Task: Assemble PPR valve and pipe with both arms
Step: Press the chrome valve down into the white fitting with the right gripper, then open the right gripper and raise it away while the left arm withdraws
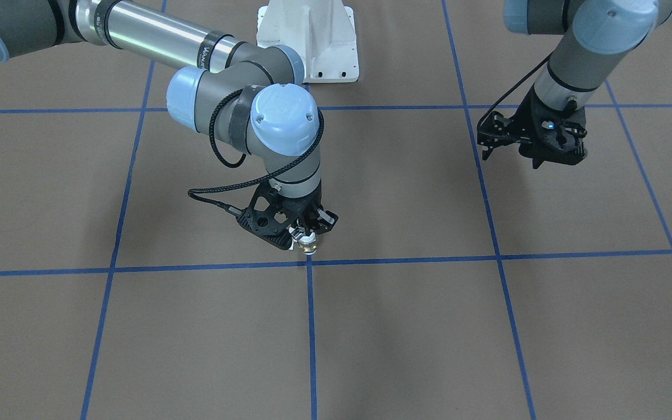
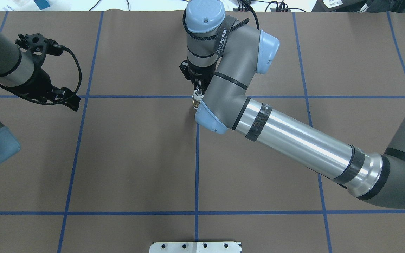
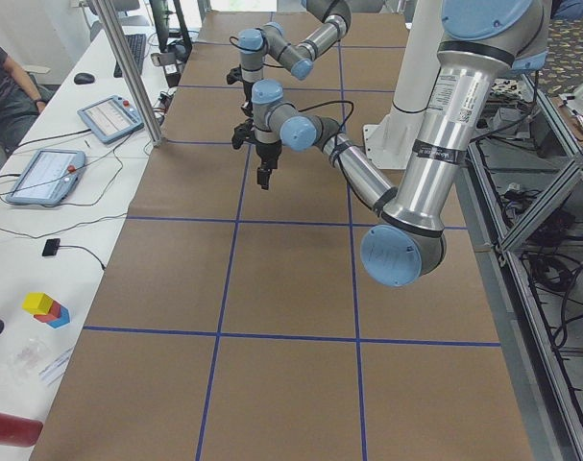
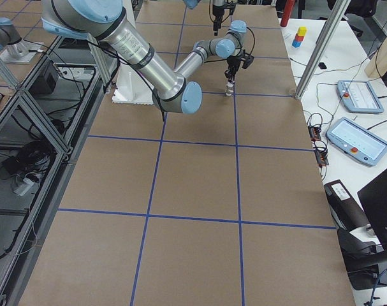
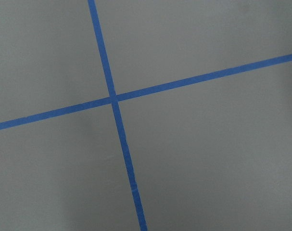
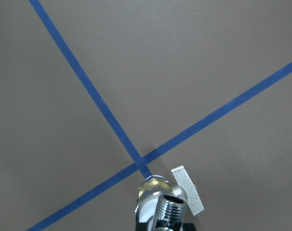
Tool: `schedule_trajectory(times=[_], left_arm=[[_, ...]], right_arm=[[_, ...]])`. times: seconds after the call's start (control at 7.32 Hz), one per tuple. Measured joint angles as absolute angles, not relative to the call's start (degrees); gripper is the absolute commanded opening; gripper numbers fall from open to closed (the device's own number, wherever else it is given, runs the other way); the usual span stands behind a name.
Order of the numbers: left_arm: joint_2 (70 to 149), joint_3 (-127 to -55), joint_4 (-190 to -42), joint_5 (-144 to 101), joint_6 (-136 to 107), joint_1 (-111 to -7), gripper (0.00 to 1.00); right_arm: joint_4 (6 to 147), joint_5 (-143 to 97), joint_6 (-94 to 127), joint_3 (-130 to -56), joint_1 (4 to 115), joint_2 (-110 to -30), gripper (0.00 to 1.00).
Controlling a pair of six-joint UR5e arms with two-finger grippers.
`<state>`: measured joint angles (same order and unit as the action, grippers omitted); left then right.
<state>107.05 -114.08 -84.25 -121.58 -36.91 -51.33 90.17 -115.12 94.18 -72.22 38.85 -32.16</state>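
Left tool: black two-finger tool (image 2: 68, 100), well apart from the work; nothing shows in it, finger gap unclear.
Right tool: black two-finger tool (image 1: 311, 230) opening to let go of the small brass-and-white PPR valve (image 1: 309, 245), upright.
Valve place: directly below the right tool, just over the blue tape crossing (image 6: 141, 161) on the brown desk (image 1: 429, 326).
Pipe: no shiny silver metal fitting seen loose.
Advice: hold the valve vertical with a firm grip; mate along its axis.

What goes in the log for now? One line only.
right gripper: opening to let go of valve | valve: at tape cross | left gripper: aside, empty
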Motion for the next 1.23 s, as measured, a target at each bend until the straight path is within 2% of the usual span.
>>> schedule_trajectory(times=[0.82, 0.96, 1.23], left_arm=[[107.1, -114.1, -84.2, -121.6, -37.0, -51.3, 1.0], [107.1, -114.3, -84.2, -121.6, -37.0, -51.4, 1.0], [106.7, -115.5, -84.3, -122.1, -36.9, -51.6, 1.0]], right_arm=[[90.2, -115.2, 93.7, -73.1, 39.0, -32.1, 1.0], [90.3, -115.4, 93.5, -75.6, 39.3, -33.2, 1.0], [90.5, -116.1, 92.5, -87.2, 40.6, -41.8, 1.0]])
